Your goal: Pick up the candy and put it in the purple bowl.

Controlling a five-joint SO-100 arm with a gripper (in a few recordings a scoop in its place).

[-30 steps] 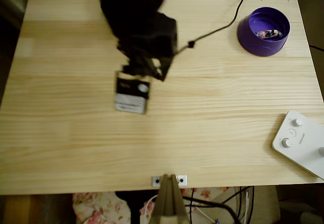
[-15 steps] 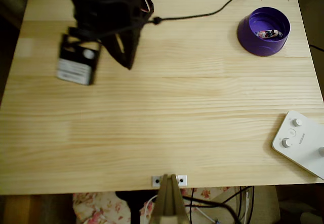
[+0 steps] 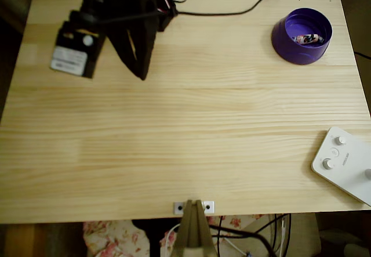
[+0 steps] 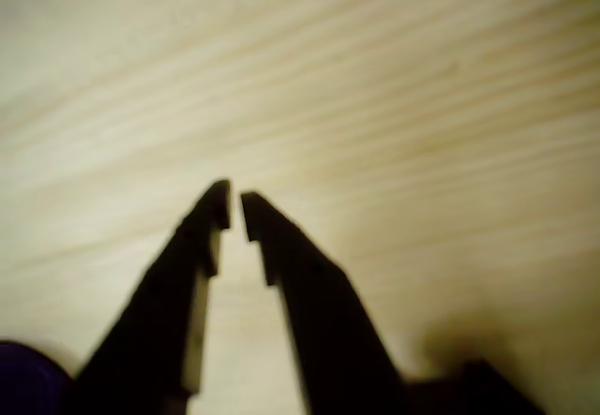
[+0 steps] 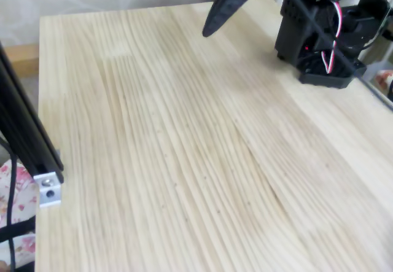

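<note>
The candy (image 3: 308, 38), a small pale wrapped sweet with dark marks, lies inside the purple bowl (image 3: 290, 47) at the table's far right corner in the overhead view. My black gripper (image 3: 141, 73) hangs over the far left part of the table, well away from the bowl. Its tip points toward the front edge. In the wrist view my gripper (image 4: 234, 204) has its two dark fingers almost touching, with nothing between them and bare wood beneath. The fixed view shows my gripper (image 5: 209, 31) raised above the tabletop beside the arm's base (image 5: 319, 45).
A white device with round knobs (image 3: 345, 164) sits at the front right corner. A black cable (image 3: 232, 10) runs along the far edge toward the arm. A metal bracket (image 3: 194, 207) is clamped at the front edge, with a black post (image 5: 24, 131) beside it.
The arm has swung from the middle of the table to the far left and back toward the far edge. The candy stays in the bowl.
</note>
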